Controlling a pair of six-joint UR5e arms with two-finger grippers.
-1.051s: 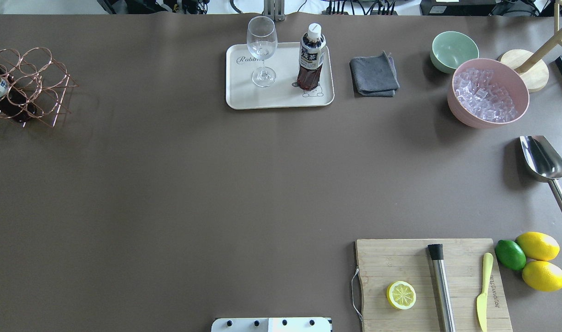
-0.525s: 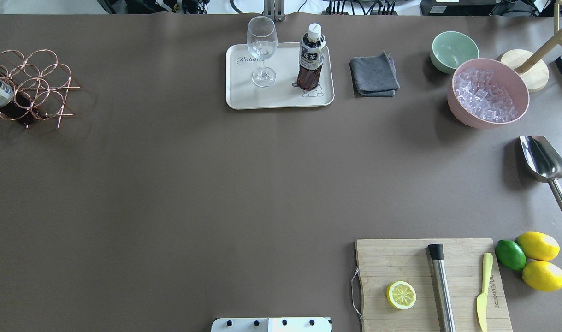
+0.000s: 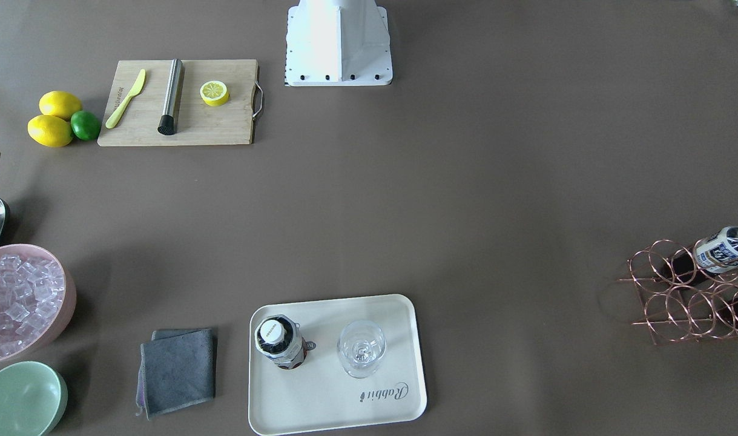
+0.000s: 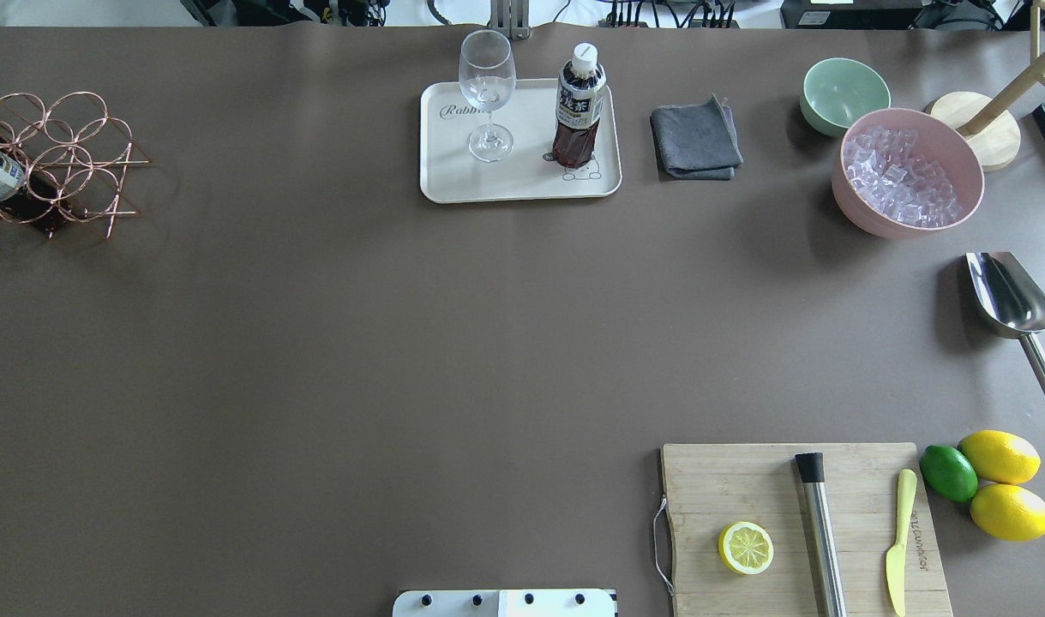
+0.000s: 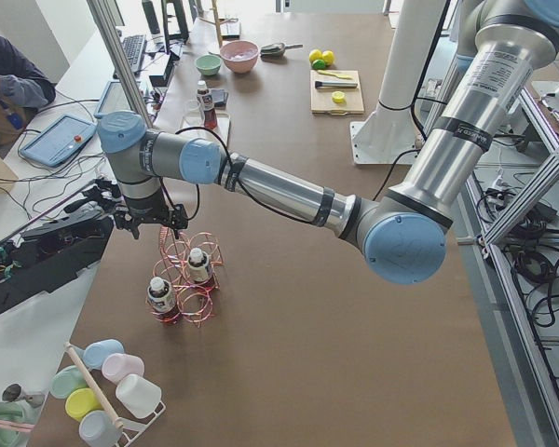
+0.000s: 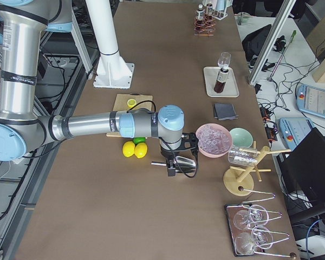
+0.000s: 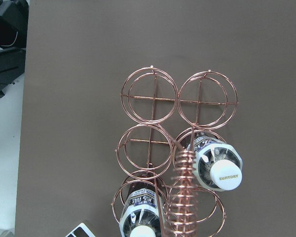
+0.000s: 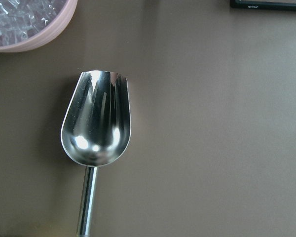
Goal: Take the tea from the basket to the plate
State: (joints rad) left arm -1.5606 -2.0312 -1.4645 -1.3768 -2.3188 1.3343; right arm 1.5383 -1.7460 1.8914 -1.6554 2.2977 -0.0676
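**A:** Tea (image 7: 218,168) sits capped in a ring cell of the basket (image 7: 153,98), at the tabletop's (image 4: 316,343) far left, with a second bottle (image 7: 138,219) near it. What worries you?

**B:** The coiled handle (image 7: 186,187) rises just beside that cap. My left jaws could snag the coil or a ring and drag the whole rack. My left and right jaws are open.

**A:** And at the plate (image 4: 453,184)?

**B:** A third bottle (image 4: 579,107) and a glass (image 4: 487,94) stand there. A crooked set-down could topple the glass.

The copper basket (image 7: 153,98) stands on the brown surface (image 7: 79,123), one tea bottle (image 7: 225,173) right of its coiled handle (image 7: 185,192), a second tea bottle (image 7: 138,219) cut by the lower edge.
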